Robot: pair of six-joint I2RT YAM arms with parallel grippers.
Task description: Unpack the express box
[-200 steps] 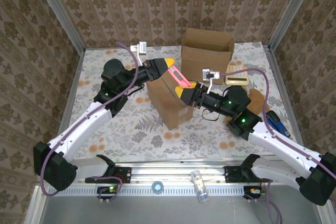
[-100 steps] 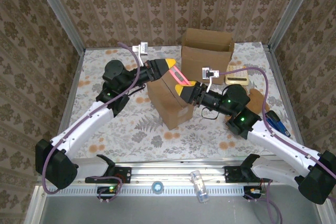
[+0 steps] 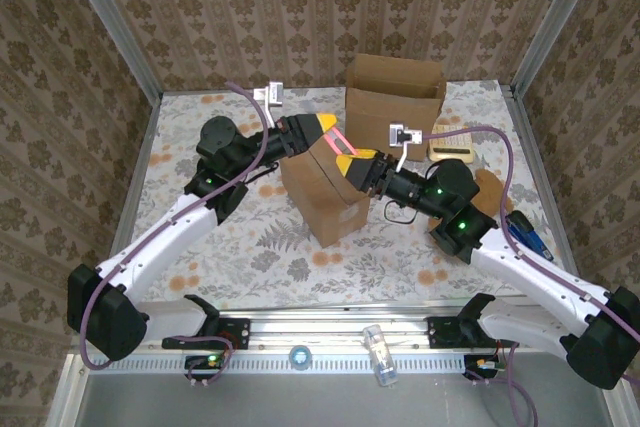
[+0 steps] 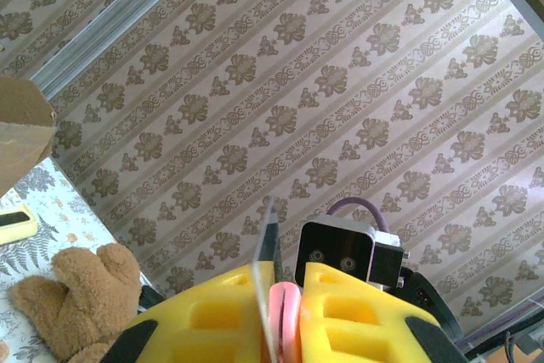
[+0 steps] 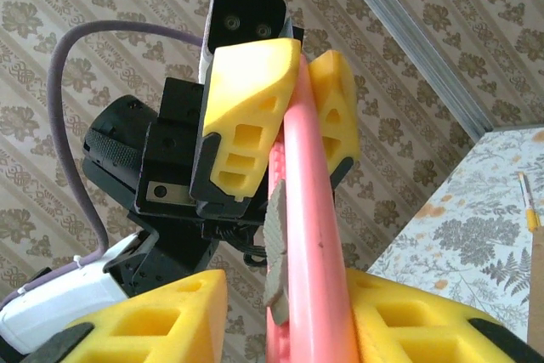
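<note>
My left hand (image 3: 324,126) is pinching the pink cutter (image 3: 338,143) by one end. Its length is running straight into my right hand (image 3: 352,161), which is straddling it narrowly; gripping or not, I cannot tell.

The box (image 3: 320,202) was brown, the tool (image 5: 310,235) pink, the fingers (image 5: 246,99) yellow, the table (image 3: 260,237) floral, the walls (image 4: 340,82) damask, the bear (image 4: 76,295) tan.

brown express box (image 3: 322,197) stands tilted mid-table, pink strip (image 3: 338,143) above it.
</note>
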